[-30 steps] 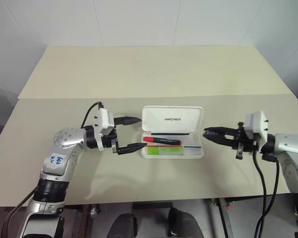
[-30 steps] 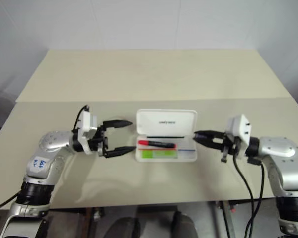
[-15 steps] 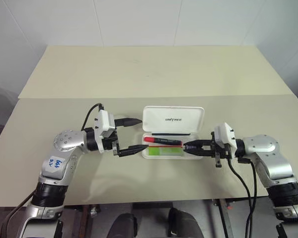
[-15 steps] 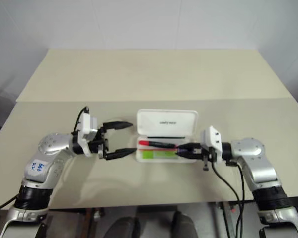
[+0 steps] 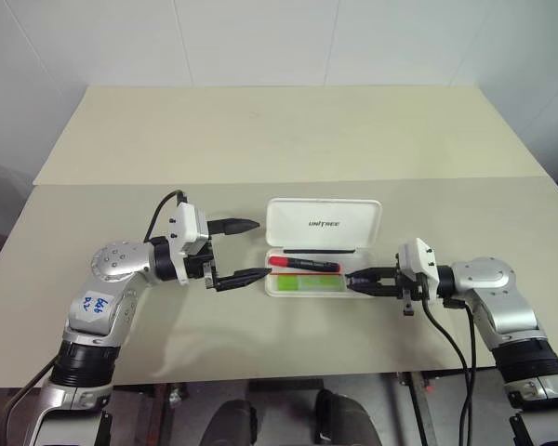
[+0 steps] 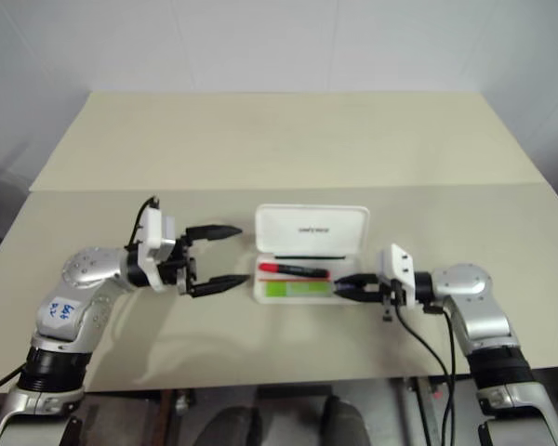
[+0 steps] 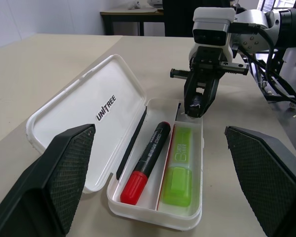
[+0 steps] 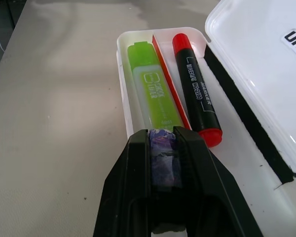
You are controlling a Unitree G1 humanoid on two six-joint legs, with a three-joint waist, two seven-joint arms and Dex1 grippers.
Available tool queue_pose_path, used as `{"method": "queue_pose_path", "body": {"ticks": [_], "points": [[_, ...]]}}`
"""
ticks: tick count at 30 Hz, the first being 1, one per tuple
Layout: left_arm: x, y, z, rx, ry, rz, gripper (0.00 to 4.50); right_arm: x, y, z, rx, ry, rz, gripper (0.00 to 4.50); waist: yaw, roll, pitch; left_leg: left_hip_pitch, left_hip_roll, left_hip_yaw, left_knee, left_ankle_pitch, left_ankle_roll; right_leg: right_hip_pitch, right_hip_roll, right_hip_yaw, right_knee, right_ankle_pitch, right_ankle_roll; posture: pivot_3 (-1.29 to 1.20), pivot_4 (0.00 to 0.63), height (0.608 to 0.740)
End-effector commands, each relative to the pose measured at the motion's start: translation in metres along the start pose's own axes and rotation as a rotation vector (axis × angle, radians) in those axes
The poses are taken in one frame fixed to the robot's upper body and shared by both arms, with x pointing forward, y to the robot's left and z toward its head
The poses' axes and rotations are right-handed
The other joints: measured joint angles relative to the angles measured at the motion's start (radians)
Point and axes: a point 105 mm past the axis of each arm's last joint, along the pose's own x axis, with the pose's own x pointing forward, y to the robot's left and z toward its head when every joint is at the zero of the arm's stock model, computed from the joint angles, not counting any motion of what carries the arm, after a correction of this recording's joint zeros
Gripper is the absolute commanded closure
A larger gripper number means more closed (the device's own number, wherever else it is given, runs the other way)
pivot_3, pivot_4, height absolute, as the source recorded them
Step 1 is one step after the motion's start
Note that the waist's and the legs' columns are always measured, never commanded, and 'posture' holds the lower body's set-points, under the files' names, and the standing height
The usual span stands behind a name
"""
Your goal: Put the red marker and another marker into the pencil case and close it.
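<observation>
The white pencil case (image 5: 323, 224) lies open at mid-table with its lid (image 7: 89, 113) leaning back. Side by side in its tray lie the red marker (image 5: 304, 264), red-capped with a black barrel, and the other marker, a lime-green highlighter (image 5: 302, 282). A thin red line (image 8: 170, 84) runs between them. My left gripper (image 5: 254, 249) stands wide open just left of the case, pointing at it. My right gripper (image 5: 349, 280) reaches in over the tray's right end, by the highlighter's end. Its fingers (image 8: 138, 148) are nearly together, a purple-blue patch filling the slit.
The case rests on the near half of a cream table (image 5: 260, 139), with a seam across the middle behind it. The table's front edge (image 5: 288, 376) runs close below both arms. A black cable (image 5: 446, 334) hangs from my right wrist.
My right gripper has swung in from the right and sunk to the right end of the case's tray. The left gripper has stayed open beside the case.
</observation>
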Motion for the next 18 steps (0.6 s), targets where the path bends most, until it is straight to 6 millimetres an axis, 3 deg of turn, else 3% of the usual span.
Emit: {"method": "queue_pose_path", "body": {"ticks": [1,9,14,18], "points": [[0.001,-0.003,0.015,0.049,-0.030,-0.021,0.00,-0.009,-0.006,0.007,-0.016,-0.004,-0.013,2.82,0.000,0.000,0.000,0.000,0.000,0.000,0.000,0.000,0.000,0.000,0.000,0.000,0.000,0.000,0.000,0.00,0.150,0.740],[0.002,-0.002,0.016,0.051,-0.031,-0.023,0.00,-0.008,-0.012,0.024,-0.113,-0.058,-0.046,0.03,0.000,0.000,0.000,0.000,0.000,0.000,0.000,0.000,0.000,0.000,0.000,0.000,0.000,0.000,0.000,0.00,0.150,0.740],[0.001,-0.001,0.016,0.043,-0.033,-0.021,0.00,-0.011,-0.010,0.041,-0.143,-0.087,-0.041,0.03,0.000,0.000,0.000,0.000,0.000,0.000,0.000,0.000,0.000,0.000,0.000,0.000,0.000,0.000,0.000,0.00,0.150,0.740],[-0.008,0.000,0.012,0.029,-0.015,-0.004,0.00,-0.030,-0.008,0.053,-0.164,-0.070,-0.050,0.03,0.003,0.000,0.000,0.000,0.000,-0.001,0.000,0.000,0.000,0.000,0.000,0.000,0.000,0.000,0.000,0.00,0.150,0.740]]}}
